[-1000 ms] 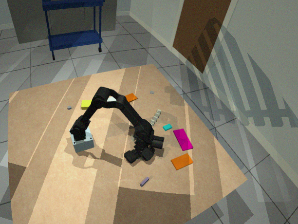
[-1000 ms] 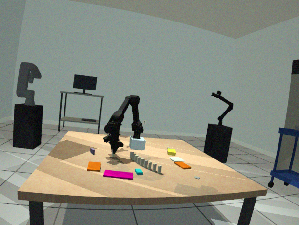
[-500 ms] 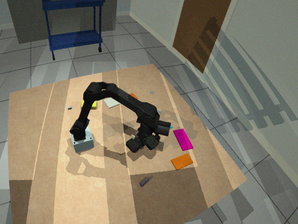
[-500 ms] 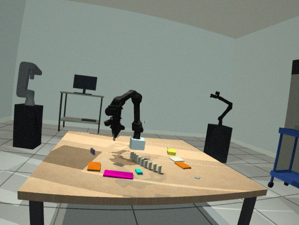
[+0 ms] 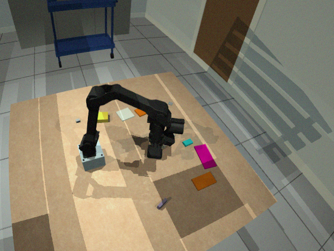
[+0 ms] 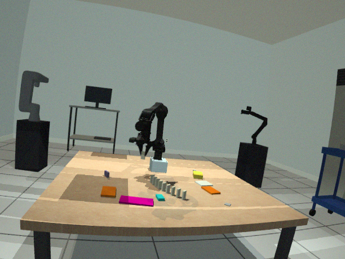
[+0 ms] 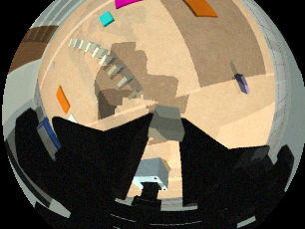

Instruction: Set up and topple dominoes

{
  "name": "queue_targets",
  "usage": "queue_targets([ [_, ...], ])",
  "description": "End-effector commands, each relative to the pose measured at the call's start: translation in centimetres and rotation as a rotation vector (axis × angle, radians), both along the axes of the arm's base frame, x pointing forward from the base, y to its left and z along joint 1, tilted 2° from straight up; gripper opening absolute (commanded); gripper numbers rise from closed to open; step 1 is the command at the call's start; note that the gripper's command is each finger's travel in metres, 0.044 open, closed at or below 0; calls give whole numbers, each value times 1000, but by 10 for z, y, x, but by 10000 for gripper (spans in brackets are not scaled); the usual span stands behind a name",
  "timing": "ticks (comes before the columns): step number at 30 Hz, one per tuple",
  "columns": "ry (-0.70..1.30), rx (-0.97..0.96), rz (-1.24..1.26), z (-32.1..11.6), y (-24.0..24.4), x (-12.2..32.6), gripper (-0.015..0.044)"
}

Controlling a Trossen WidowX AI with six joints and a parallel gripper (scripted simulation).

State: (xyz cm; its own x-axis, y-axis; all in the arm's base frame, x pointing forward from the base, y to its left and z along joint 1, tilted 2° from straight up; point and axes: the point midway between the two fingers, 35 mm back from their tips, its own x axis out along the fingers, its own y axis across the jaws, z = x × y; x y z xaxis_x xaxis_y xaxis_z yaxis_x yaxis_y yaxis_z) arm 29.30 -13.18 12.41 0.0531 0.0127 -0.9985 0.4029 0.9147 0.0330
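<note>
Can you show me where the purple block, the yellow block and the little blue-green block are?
purple block [image 5: 162, 203] [image 6: 106, 174] [image 7: 242, 84]: top, exterior, wrist; its middle
yellow block [image 5: 103, 117] [image 6: 198, 174]: top, exterior; its visible middle
blue-green block [image 5: 188, 142] [image 6: 160, 197] [image 7: 107, 19]: top, exterior, wrist; its middle

On the wooden counter [image 5: 109, 218] [image 6: 158, 218] [image 7: 145, 30], a curving row of upright grey-green dominoes [image 6: 168, 188] [image 7: 104, 60] stands near a small flat teal block [image 5: 188, 142] [image 6: 160, 197] [image 7: 107, 19].

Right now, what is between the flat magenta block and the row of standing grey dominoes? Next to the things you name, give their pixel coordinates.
A small teal block [image 5: 188, 142] [image 6: 160, 197] [image 7: 107, 19] lies between the magenta block [image 5: 204, 155] [image 6: 136, 200] [image 7: 128, 3] and the domino row [image 6: 168, 188] [image 7: 104, 60], in the exterior and wrist views.
</note>
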Motion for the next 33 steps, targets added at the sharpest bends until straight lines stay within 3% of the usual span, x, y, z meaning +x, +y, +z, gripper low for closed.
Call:
queue_targets([
  [1,-9,-36,609,0,45,-13,107],
  [4,-12,-44,786,-2,57,-18,107],
  [15,-12,-44,786,-6,56,-17,107],
  [33,-12,-44,786,-115,57,-8,107],
])
